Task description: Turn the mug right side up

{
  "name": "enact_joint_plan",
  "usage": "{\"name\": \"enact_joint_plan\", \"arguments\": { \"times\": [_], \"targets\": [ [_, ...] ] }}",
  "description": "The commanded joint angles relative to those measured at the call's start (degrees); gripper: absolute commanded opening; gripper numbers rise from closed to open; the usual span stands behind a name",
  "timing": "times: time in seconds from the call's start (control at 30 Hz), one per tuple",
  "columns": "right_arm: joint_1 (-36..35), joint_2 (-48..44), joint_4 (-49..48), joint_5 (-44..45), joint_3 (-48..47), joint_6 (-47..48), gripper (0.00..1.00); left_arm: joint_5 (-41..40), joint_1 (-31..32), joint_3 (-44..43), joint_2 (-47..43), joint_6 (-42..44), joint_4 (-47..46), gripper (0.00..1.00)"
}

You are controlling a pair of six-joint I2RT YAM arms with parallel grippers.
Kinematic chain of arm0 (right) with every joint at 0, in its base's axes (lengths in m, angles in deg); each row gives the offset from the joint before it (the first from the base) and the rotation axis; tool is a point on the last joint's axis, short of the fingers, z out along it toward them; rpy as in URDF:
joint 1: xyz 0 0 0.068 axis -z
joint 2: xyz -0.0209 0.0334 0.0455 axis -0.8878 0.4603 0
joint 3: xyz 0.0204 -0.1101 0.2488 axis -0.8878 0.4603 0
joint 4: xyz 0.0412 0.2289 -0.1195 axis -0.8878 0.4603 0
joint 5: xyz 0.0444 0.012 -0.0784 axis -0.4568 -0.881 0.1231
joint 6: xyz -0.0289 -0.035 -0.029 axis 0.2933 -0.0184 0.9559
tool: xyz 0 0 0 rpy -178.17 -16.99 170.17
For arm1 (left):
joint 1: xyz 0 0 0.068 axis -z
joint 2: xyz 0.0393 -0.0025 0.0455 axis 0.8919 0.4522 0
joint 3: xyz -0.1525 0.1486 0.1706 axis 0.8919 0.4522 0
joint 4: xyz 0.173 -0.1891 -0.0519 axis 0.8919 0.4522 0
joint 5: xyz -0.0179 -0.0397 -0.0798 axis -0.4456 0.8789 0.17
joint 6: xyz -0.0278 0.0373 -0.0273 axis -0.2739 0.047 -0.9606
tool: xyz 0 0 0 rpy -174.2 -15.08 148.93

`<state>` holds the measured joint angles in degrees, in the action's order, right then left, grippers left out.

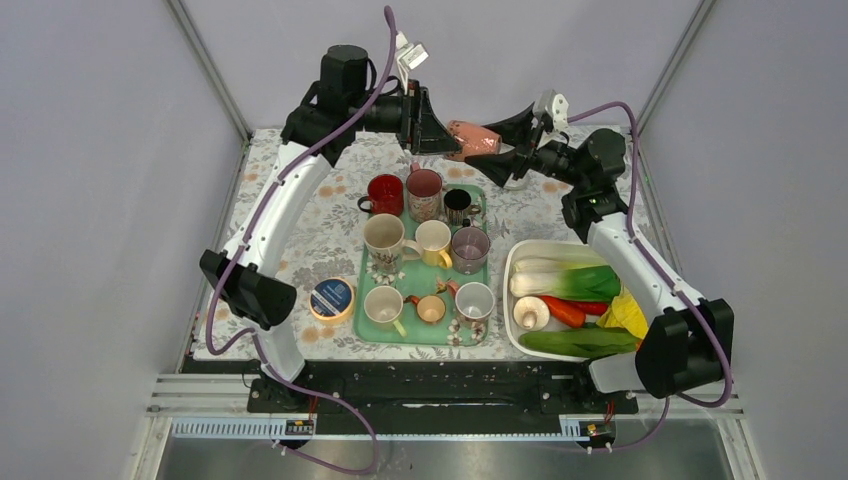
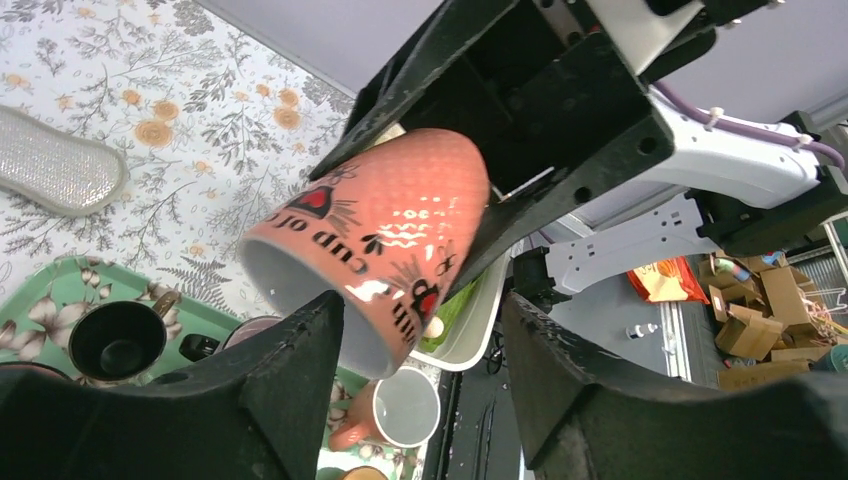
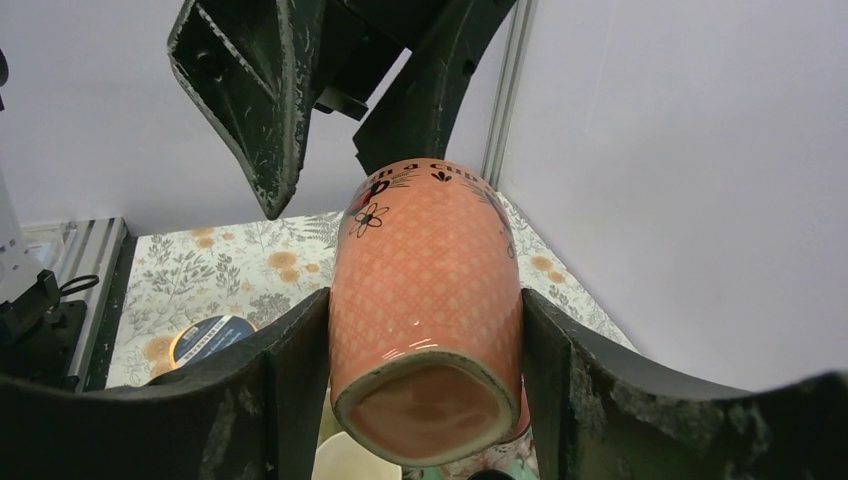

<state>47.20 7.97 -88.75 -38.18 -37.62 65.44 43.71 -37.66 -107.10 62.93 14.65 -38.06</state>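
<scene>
Nearest the lens in the right wrist view: your right gripper [image 3: 425,320] has its 2 fingers pressed on the flanks of the pink mug [image 3: 425,240], 1 per side, clamping it near the base. The base faces the lens.

Your left gripper [image 2: 420,320] stands spread around the mug's mouth end. The finger at lower left of that frame seems to meet the rim, and a gap shows beside the other finger, so it has no clamp on the mug.

In the top view the mug lies on its side in the air at upper middle, between the 2 grippers. It hangs over the far edge of the table [image 1: 330,240], near the back wall.

Below it you have the green tray [image 1: 420,341], crowded with cups, and a white bin [image 1: 510,275] of vegetables at lower right. Bare cloth lies left of the tray, around a blue-lidded tin [image 1: 332,297].

The handle shows in no view. The left finger cuts off none of the lettering.
</scene>
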Motion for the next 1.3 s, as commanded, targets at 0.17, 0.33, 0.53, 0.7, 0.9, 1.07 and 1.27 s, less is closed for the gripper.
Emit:
{"name": "enact_joint_plan", "arguments": {
  "times": [0.17,0.33,0.53,0.7,0.9,1.07,1.27],
  "targets": [
    [-2.61,4.01,-17.11,-1.55,-2.55,-10.60,0.00,5.29,3.59,-0.41,-1.04,-2.11,-3.40,0.20],
    [-2.79,6.88,-24.00,-5.35,-2.25,-17.44,0.00,2.53,2.94,-1.40,-1.95,1.59,-0.44,0.00],
    [-2.67,4.22,-15.97,-5.03,2.58,-9.97,0.99,-14.35,2.17,-0.23,-5.45,21.34,13.40,0.00],
    [-2.71,-3.12,8.49,1.67,5.32,9.15,0.99,-30.04,2.25,4.76,-10.18,40.37,27.61,0.00],
    [-2.71,-9.53,21.56,8.51,9.31,20.08,0.99,-38.34,1.26,15.00,-16.81,49.81,38.51,0.00],
    [-2.71,-11.20,25.78,12.97,10.37,22.96,0.99,-46.12,-1.59,19.42,-19.34,51.20,33.31,0.00],
    [-2.71,-12.41,27.60,14.79,12.35,23.59,0.99,-44.62,-1.34,8.34,-9.43,51.05,29.82,0.00]
  ]
}}
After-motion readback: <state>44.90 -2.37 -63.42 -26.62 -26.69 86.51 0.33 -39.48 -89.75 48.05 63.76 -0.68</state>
